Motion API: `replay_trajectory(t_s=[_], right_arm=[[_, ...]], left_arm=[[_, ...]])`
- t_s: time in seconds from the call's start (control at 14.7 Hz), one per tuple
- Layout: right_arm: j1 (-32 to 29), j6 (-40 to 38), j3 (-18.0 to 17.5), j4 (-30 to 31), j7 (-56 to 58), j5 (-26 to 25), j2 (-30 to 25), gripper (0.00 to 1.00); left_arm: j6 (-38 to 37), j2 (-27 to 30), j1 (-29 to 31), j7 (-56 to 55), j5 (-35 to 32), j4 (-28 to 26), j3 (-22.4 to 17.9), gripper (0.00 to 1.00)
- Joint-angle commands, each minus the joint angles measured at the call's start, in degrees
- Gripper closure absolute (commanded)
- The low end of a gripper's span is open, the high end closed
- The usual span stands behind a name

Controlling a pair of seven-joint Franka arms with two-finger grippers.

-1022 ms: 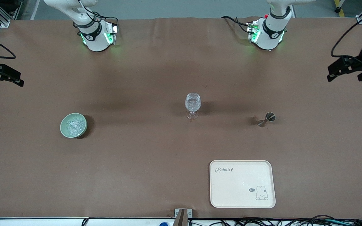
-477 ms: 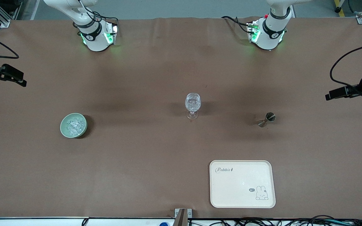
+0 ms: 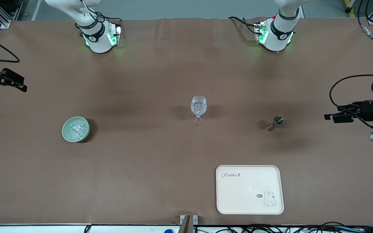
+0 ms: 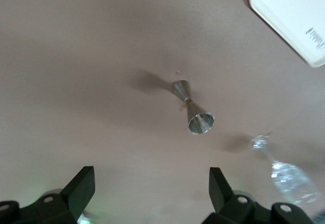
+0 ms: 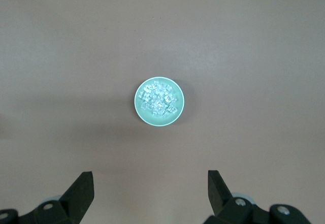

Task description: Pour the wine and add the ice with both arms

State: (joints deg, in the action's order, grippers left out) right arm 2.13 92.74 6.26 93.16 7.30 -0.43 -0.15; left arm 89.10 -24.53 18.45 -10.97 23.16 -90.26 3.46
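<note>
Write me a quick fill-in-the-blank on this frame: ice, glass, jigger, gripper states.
1. The ice sits in a pale green ____.
2. Of the wine glass and the bowl, the metal jigger lies closer to the ____.
3. The left gripper is over bare table toward the left arm's end, its fingers ____.
4. The cream tray lies ____ the front camera than the jigger.
The right gripper is also open, holding nothing.

Missing words: bowl; wine glass; open; nearer to
</note>
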Motion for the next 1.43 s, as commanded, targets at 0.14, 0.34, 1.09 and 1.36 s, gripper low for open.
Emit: replay_trajectory(t_s=[0.14, 0.34, 1.09, 1.36], right_arm=[[-0.8, 5.1, 0.1, 1.7, 0.0, 0.2, 5.4, 0.01], [-1.2, 12.0, 0.2, 6.6, -0.1, 0.2, 7.2, 0.0], [-2.2, 32.8, 0.2, 23.6, -0.6, 2.4, 12.1, 0.16], [-1.3, 39.0, 0.1, 25.3, -0.6, 2.4, 16.3, 0.21]], left_arm=[[-0.4, -9.1, 3.3, -7.5, 10.8, 0.3, 0.4, 0.01], [-0.3, -12.7, 2.8, -13.6, 14.4, -0.1, 0.4, 0.04], [4.1, -22.4, 2.1, -14.9, 24.6, -4.0, 0.6, 0.09], [4.5, -22.8, 1.2, -15.0, 28.7, -6.4, 0.7, 0.12]])
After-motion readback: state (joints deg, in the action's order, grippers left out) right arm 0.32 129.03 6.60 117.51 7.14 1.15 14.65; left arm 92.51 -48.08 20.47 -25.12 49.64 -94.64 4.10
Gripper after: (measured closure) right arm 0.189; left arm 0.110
